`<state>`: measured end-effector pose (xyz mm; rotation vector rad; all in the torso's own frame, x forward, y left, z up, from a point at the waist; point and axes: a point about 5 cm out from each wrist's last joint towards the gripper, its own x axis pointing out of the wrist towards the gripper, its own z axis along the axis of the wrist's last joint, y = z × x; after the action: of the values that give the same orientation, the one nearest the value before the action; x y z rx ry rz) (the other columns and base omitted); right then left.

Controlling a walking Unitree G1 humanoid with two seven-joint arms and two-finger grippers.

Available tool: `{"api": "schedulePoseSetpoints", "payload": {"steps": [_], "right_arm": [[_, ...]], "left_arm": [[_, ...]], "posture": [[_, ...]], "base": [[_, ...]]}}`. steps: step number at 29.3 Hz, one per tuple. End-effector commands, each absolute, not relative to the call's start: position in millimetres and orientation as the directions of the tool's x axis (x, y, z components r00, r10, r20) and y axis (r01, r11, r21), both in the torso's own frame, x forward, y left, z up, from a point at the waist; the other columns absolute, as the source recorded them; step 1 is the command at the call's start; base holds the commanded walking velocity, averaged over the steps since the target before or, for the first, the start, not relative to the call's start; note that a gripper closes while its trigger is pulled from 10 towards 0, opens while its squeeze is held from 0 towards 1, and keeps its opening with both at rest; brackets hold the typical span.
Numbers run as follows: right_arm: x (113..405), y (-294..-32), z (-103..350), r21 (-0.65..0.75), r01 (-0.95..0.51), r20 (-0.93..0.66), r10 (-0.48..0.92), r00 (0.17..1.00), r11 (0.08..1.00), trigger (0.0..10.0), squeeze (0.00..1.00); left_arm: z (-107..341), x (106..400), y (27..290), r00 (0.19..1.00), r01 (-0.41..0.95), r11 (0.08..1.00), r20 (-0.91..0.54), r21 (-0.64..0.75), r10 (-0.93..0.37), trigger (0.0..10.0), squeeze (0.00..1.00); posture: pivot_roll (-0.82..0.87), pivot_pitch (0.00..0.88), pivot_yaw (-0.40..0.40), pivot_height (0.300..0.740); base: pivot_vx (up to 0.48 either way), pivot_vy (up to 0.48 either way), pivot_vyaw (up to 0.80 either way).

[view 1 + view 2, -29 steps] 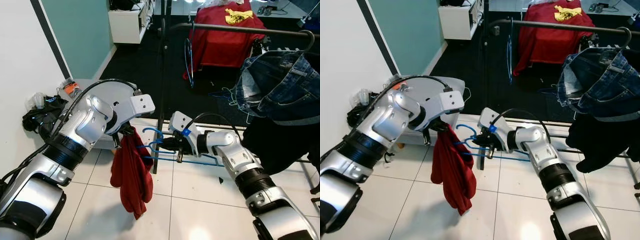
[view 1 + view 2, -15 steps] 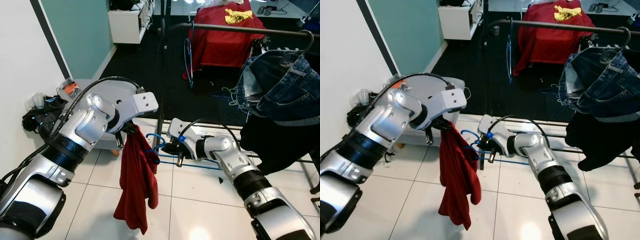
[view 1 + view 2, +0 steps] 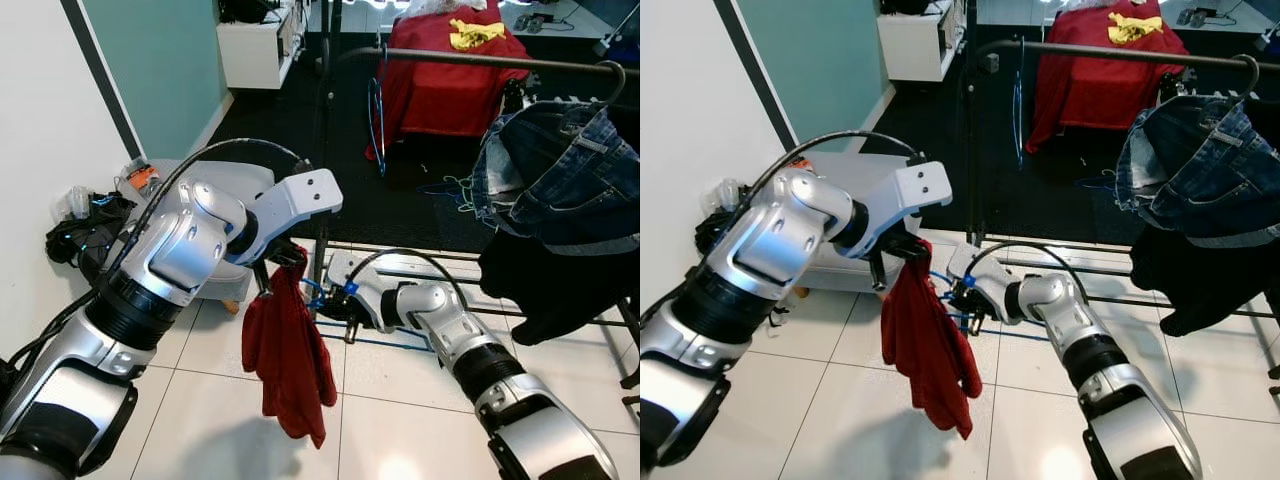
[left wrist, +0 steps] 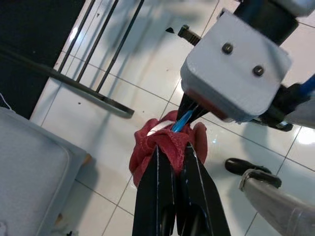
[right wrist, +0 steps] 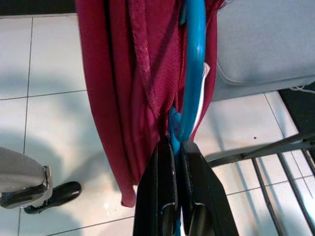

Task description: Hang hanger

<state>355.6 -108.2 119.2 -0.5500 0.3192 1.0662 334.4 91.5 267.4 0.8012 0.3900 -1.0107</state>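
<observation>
Two grippers of mine meet well above the white tiled floor [image 3: 400, 400], in front of a black clothes rack [image 3: 480, 60]. My left gripper [image 4: 177, 155] has its two black fingers pressed together on the bunched top of a red garment [image 3: 290, 365], which hangs down from it in a long fold, its lower end clear of the tiles. My right gripper [image 5: 178, 145] is clamped on the thin blue hanger [image 5: 193, 73]; the hanger's curved blue wire rises from between those fingers and lies against the red cloth. From my head, the hanger's blue lower bar [image 3: 380, 343] runs well above the floor, seen beside the rack's base rails [image 3: 420, 260]. The hanger is held in my right gripper, well below the rack's top bar [image 3: 1110, 52].

On that bar hang a pair of blue jeans [image 3: 555, 175], with a black garment [image 3: 545, 290] below them. A second blue hanger [image 3: 376, 110] dangles from the bar further left. Behind the rack sits a red-draped piece of furniture [image 3: 445, 75] with a yellow item [image 3: 472, 35] on top. A grey padded seat [image 4: 34, 167] stands on the tiles beside my left arm.
</observation>
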Motion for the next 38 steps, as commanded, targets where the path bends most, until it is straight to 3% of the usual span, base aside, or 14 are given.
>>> {"api": "schedulePoseSetpoints", "payload": {"steps": [1,3,6,8,10,13,18,24,26,28,31,33,34,38], "right_arm": [[354.1,-105.9,113.4,-0.266,-0.891,-0.519,0.725,0.453,0.367,10.0,0.0],[354.5,-106.6,112.7,-0.261,-0.884,-0.51,0.722,0.468,0.388,10.0,0.0],[359.2,-121.5,103.1,-0.19,-0.759,-0.45,0.632,0.631,0.623,10.0,0.0],[359.2,-121.5,103.1,-0.19,-0.759,-0.45,0.632,0.631,0.623,10.0,0.0],[359.3,-139.5,91.0,-0.064,-0.594,-0.409,0.522,0.748,0.802,10.0,0.0],[355.6,-158.3,77.9,0.14,-0.38,-0.376,0.404,0.834,0.915,10.0,0.0],[353.3,-170.7,71.8,0.278,-0.224,-0.358,0.317,0.878,0.934,10.0,0.0],[352.3,-175.5,68.7,0.493,-0.056,-0.326,0.244,0.913,0.868,10.0,0.0],[351.5,-180.1,65.9,0.65,0.099,-0.322,0.155,0.934,0.754,10.0,0.0],[351.4,-183.4,65.3,0.715,0.169,-0.324,0.106,0.94,0.678,10.0,0.0],[351.4,-183.4,65.3,0.715,0.169,-0.324,0.106,0.94,0.678,10.0,0.0],[351.9,-193.3,66.0,0.814,0.291,-0.331,-0.009,0.944,0.503,10.0,0.0],[351.9,-193.3,66.0,0.814,0.291,-0.331,-0.009,0.944,0.503,10.0,0.0],[355.7,-202.9,73.2,0.904,0.345,-0.327,-0.112,0.939,0.254,10.0,0.0]], "left_arm": [[280.0,332.5,90.0,0.521,0.847,0.291,-0.588,0.445,-0.618,10.0,0.0],[278.7,333.6,92.1,0.535,0.839,0.302,-0.587,0.452,-0.608,10.0,0.0],[266.8,340.4,110.7,0.612,0.791,0.401,-0.579,0.463,-0.538,10.0,0.0],[266.8,340.4,110.7,0.612,0.791,0.401,-0.579,0.463,-0.538,10.0,0.0],[261.8,339.9,119.3,0.645,0.764,0.463,-0.564,0.45,-0.516,10.0,0.0],[259.1,335.6,121.3,0.659,0.75,0.508,-0.544,0.423,-0.519,10.0,0.0],[255.5,331.7,121.0,0.667,0.74,0.536,-0.538,0.405,-0.515,10.0,0.0],[245.6,327.3,114.4,0.687,0.72,0.582,-0.505,0.378,-0.522,10.0,0.0],[245.4,325.0,109.0,0.722,0.687,0.622,-0.45,0.376,-0.526,10.0,0.0],[244.9,323.8,108.4,0.732,0.675,0.641,-0.436,0.365,-0.523,10.0,0.0],[244.9,323.8,108.4,0.732,0.675,0.641,-0.436,0.365,-0.523,10.0,0.0],[236.6,319.0,111.5,0.744,0.658,0.662,-0.445,0.359,-0.498,10.0,0.0],[236.6,319.0,111.5,0.744,0.658,0.662,-0.445,0.359,-0.498,10.0,0.0],[218.4,306.2,108.8,0.735,0.667,0.652,-0.462,0.361,-0.496,10.0,0.0]], "posture": [[0.02,0.098,0.016,0.74],[0.02,0.096,0.017,0.74],[0.01,0.082,0.026,0.74],[0.01,0.082,0.026,0.74],[0.02,0.072,0.027,0.74],[0.03,0.06,0.029,0.74],[0.03,0.057,0.03,0.74],[0.03,0.055,0.024,0.74],[0.04,0.054,0.019,0.74],[0.04,0.054,0.02,0.74],[0.04,0.054,0.02,0.74],[0.05,0.052,0.028,0.74],[0.05,0.052,0.028,0.74],[0.06,0.054,0.027,0.74]], "base": [[0.0,0.0,0.0],[0.0,0.0,0.0],[0.0,0.0,0.0],[0.0,0.0,0.0],[0.0,0.0,0.0],[0.0,0.0,0.0],[0.0,0.0,0.0],[0.0,0.0,0.0],[0.0,0.0,0.0],[0.0,0.0,0.0],[0.0,0.0,0.0],[0.0,0.0,0.0],[0.0,0.0,0.0],[0.0,0.0,0.0]]}}
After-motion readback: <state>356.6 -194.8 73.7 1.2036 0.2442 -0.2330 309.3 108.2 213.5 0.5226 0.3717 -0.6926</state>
